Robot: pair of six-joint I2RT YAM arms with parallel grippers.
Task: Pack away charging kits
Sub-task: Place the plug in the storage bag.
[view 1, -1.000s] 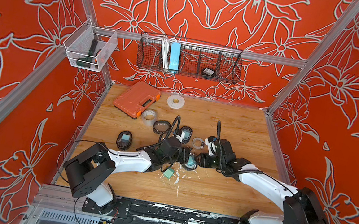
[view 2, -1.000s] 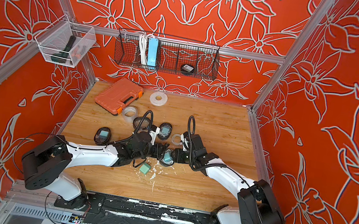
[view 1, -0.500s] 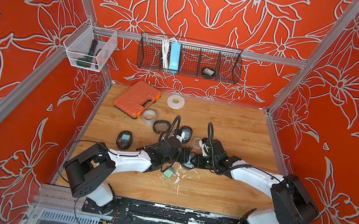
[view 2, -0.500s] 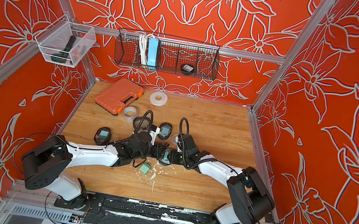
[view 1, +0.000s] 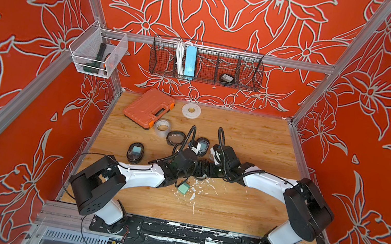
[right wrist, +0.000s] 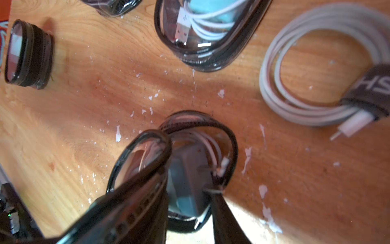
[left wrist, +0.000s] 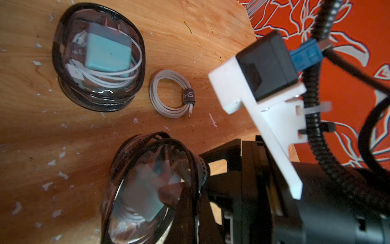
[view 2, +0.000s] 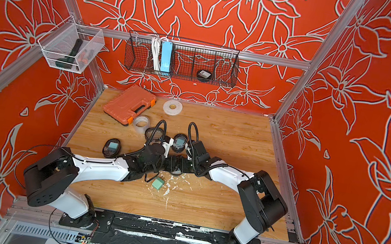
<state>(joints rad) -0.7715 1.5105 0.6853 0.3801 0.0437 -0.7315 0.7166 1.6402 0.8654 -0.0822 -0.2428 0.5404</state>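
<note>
Charging kits [view 2: 112, 148] are partly packed on the bench [view 1: 253, 143]. Both arms meet mid-bench at one open pouch [right wrist: 196, 169], adapter and cable inside, lid raised. The right hand [view 1: 211, 170] seems to pinch it between part-closed fingers; the left hand [view 1: 196, 171] is pressed together at its rim. Closing it is left, I judge. One filled pouch [view 1: 135, 151] lies beside the left forearm, a second filled pouch [left wrist: 98, 57] just beyond the hands. One kit is unpacked: a teal adapter [view 1: 184, 188] lies loose near the left arm, a coiled white cable [left wrist: 172, 95] beside the second filled pouch.

Right end effector [view 1: 207, 170] pushed further in over open pouch [right wrist: 229, 137].
</note>
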